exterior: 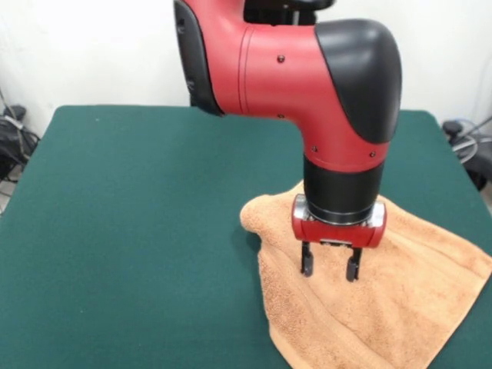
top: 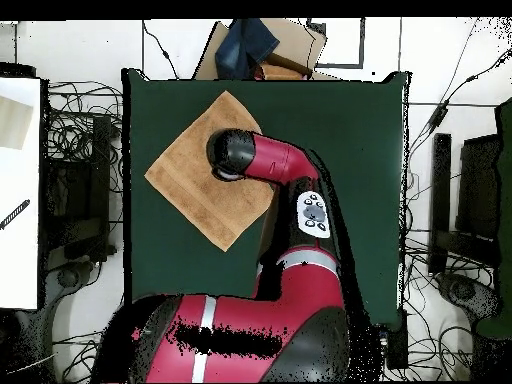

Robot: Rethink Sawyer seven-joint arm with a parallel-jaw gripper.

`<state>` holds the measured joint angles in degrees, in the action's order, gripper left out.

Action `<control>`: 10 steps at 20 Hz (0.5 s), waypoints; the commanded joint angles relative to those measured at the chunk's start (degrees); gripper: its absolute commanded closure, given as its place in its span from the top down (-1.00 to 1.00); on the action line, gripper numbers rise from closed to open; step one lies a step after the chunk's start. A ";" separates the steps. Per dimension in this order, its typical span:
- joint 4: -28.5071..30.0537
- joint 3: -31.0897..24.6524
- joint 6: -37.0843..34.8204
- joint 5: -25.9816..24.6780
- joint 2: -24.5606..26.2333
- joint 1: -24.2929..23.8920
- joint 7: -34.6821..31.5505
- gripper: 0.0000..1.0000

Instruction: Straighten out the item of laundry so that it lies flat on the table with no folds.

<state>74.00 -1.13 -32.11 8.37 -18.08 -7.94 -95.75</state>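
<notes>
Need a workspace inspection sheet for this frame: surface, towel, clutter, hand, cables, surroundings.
Surface: dark green table, bare apart from the towel.
Job's things: orange-tan towel lies near one table edge, turned diamond-wise; a raised fold shows at its corner beside the hand, so it is not yet flat.
Clutter: nothing seen on the table.
Hand: hand points down just above the towel, fingers apart, nothing between them.
Cables: tangled cables on the floor along both sides of the table.
Surroundings: cardboard box with dark blue cloth beyond the table edge; white panel at one side.
</notes>
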 commanded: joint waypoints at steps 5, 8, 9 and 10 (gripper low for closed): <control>7.06 -7.77 -5.13 2.53 2.52 -1.01 -7.25 1.00; 7.42 -8.48 -5.94 2.73 2.40 -1.41 -7.12 1.00; 7.75 -8.65 -5.78 2.74 2.43 -1.41 -7.30 1.00; 7.63 -8.63 -5.76 2.66 2.53 -1.37 -7.40 1.00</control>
<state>75.80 -4.07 -32.20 8.45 -17.88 -8.14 -95.75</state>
